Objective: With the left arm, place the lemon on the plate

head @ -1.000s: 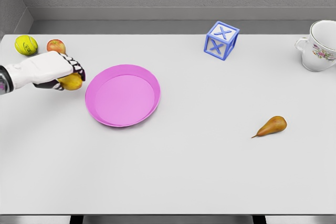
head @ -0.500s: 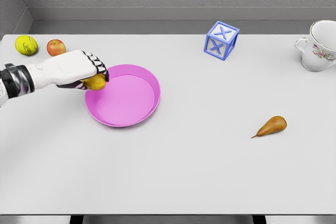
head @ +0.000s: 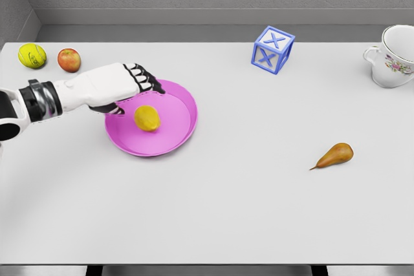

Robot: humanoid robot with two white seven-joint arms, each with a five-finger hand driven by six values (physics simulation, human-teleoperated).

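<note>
Lemon [head: 147,118] inside pink plate [head: 178,135], left of its centre, apart from left hand [head: 132,84]. Just below and slightly left of that hand's fingertips; long axis roughly upright in view. Hand above plate's far-left rim, fingers loosely extended, holding nothing. One lemon, one plate, one apple [head: 68,60], one ball [head: 32,55], one pear [head: 335,156].
</note>
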